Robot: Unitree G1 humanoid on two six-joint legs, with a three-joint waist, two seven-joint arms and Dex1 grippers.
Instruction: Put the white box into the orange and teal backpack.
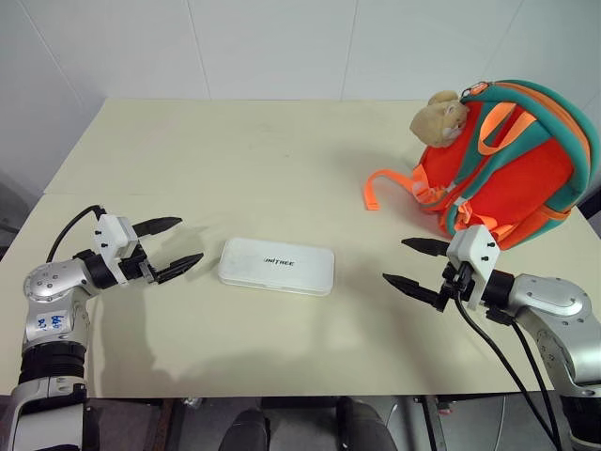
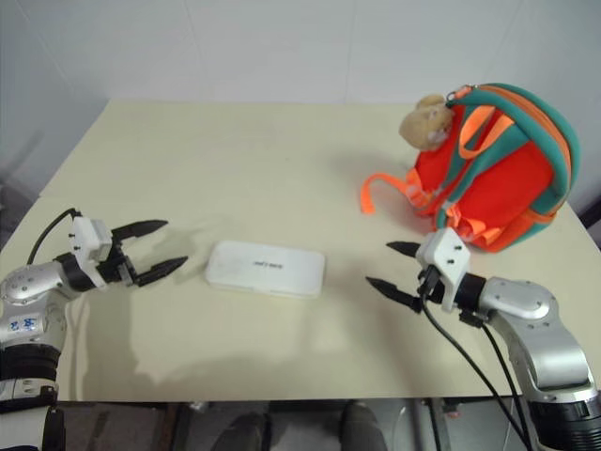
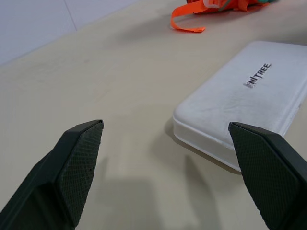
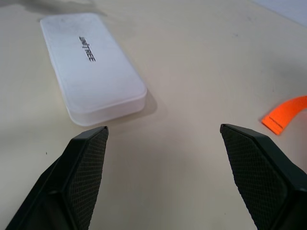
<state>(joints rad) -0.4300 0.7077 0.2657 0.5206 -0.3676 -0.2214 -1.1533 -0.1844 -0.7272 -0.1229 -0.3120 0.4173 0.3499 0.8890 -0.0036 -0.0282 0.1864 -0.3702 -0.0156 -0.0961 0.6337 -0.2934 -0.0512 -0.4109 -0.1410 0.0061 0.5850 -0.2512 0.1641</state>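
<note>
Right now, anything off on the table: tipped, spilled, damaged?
Nothing stands out. The white box lies flat and closed on the table, between the open left pincer and open right pincer. The orange and teal backpack stands upright at the far right, one orange strap trailing loose.

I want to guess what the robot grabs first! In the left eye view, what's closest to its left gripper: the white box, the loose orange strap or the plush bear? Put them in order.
From the left gripper, open:
1. white box, lying flat just beside it, mid-table.
2. loose orange strap, farther across, by the backpack.
3. plush bear, farthest, up on the backpack.
</note>
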